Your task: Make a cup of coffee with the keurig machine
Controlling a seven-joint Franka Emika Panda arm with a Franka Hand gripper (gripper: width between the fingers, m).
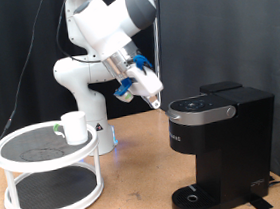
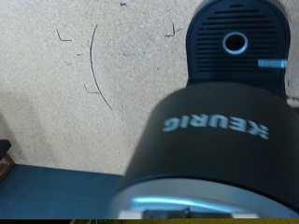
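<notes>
Right now the keurig machine (image 1: 223, 148) stands on the wooden table (image 1: 129, 191) at the exterior view's right, its rounded lid (image 1: 201, 108) down and its round drip tray (image 1: 197, 195) bare at the base. From the wrist view the lid (image 2: 217, 140) fills the lower right of the frame, with the brand lettering across its front, and past it lies the black drip tray (image 2: 234, 44) with its round centre hole; nothing stands on that tray.

The cup (image 1: 74, 126) sits well apart from the machine, on the upper tier of a white two-tier round rack (image 1: 51, 172) at the exterior view's left. It stands upright near the rack's rim, on the dark mesh top.

The gripper (image 1: 156, 102) hangs in the air between rack and machine, just beside the machine's lid and a little above its edge. It tilts down toward the machine from the exterior view's left. The fingertips are very small in that view, but the fingers are shut. Nothing can be seen held between them.

The white arm (image 1: 107, 27) rises from its base (image 1: 83, 85) behind the rack. A black curtain (image 1: 222, 25) hangs behind the machine, and a few thin dark scratches mark the tabletop (image 2: 75, 65) in the wrist view
</notes>
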